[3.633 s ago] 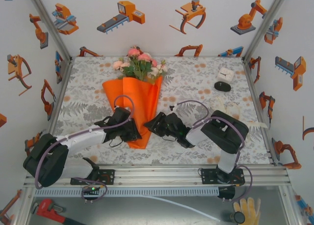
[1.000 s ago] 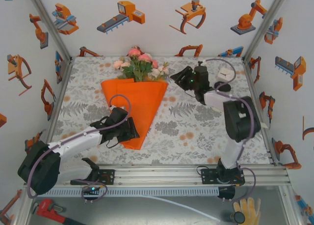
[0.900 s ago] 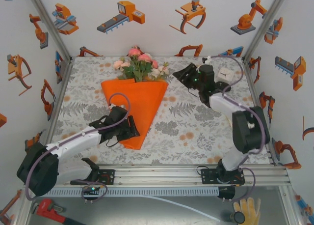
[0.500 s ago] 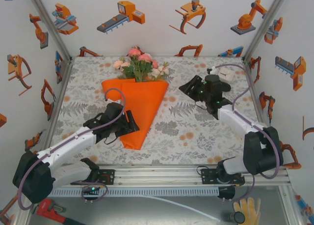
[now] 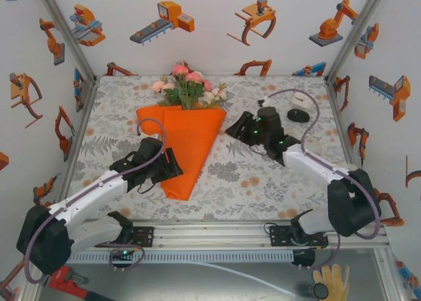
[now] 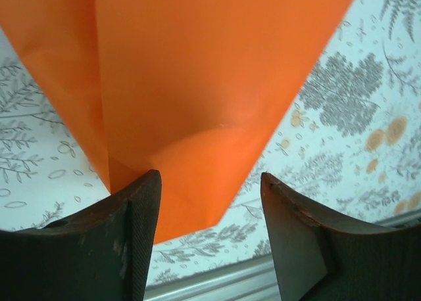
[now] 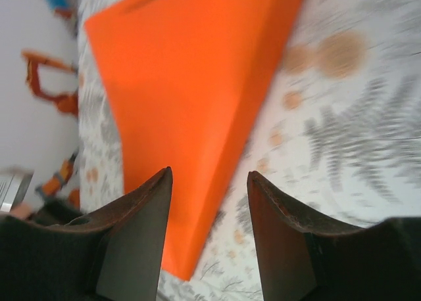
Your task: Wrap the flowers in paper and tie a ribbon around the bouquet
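The orange paper (image 5: 189, 140) lies folded into a cone on the table, tip toward me. Pink and cream flowers (image 5: 187, 83) with green leaves stick out of its wide far end. My left gripper (image 5: 172, 167) is open at the cone's lower left edge; in the left wrist view the cone's tip (image 6: 197, 117) lies just beyond the spread fingers (image 6: 141, 209), and the gripper (image 6: 207, 183) holds nothing. My right gripper (image 5: 233, 127) is open beside the cone's right edge, apart from it, facing the paper (image 7: 191, 91), with the gripper (image 7: 209, 176) empty. The ribbon is out of view.
A small white box (image 5: 301, 98) and a black disc (image 5: 298, 115) sit at the back right of the floral cloth (image 5: 263, 176). White walls with orange stickers enclose the table. A metal rail (image 5: 217, 232) runs along the near edge.
My right arm swung up from the cone's right edge to the back right, toward the white box, then a little leftward again. My left gripper shifted slightly up along the cone's lower left edge.
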